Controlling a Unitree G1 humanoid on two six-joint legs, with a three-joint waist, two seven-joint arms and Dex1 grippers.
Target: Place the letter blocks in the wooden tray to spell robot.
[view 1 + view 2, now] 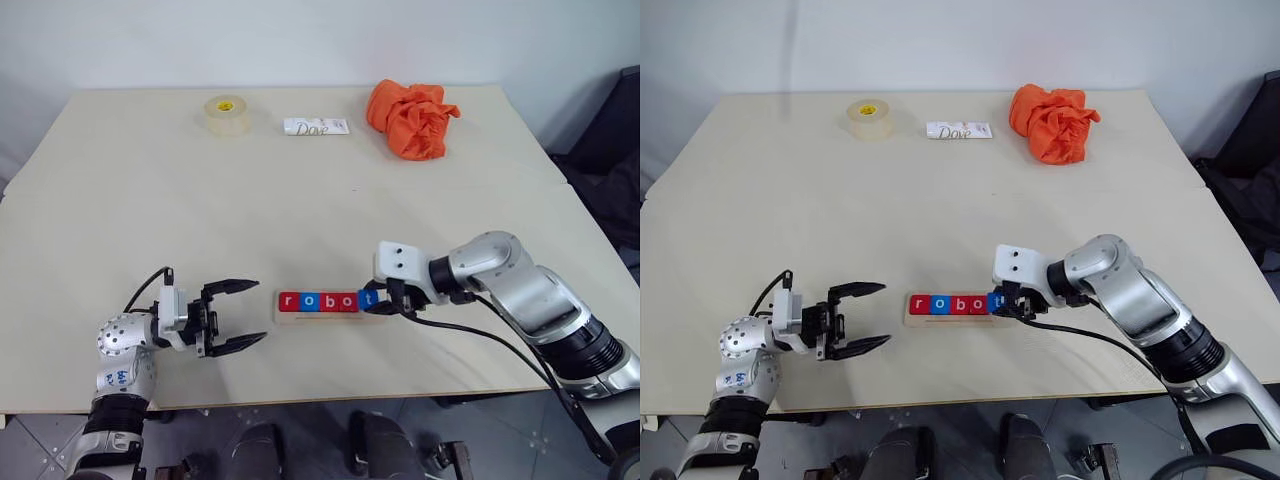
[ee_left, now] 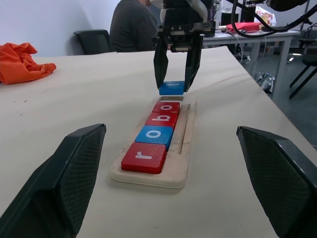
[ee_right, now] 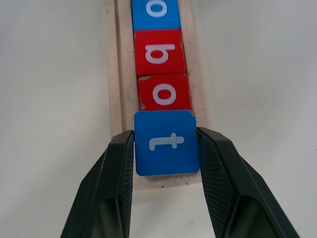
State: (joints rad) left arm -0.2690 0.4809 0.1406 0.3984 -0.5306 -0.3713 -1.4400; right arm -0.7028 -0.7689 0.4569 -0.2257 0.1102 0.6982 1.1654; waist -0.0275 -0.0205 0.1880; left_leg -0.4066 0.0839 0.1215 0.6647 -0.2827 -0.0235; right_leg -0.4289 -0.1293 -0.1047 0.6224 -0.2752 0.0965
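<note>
The wooden tray (image 1: 283, 318) lies near the table's front edge. Four letter blocks lie in it in a row: a red r (image 2: 144, 156), a blue o (image 2: 155, 134), a red b (image 2: 162, 119) and a red o (image 2: 167, 106). My right gripper (image 1: 378, 300) is shut on the blue t block (image 3: 167, 143), one finger (image 3: 116, 173) on each side. It holds the block at the tray's right end, right beside the last o and seemingly a little above the wood. My left gripper (image 1: 258, 311) stands open and empty just left of the tray, pointing at it.
At the back of the table (image 1: 150, 200) are a roll of tape (image 1: 227, 113), a white Dove packet (image 1: 316, 127) and a crumpled orange cloth (image 1: 411, 118). A person (image 2: 133, 25) sits beyond the table's right side. The table's front edge runs in front of both grippers.
</note>
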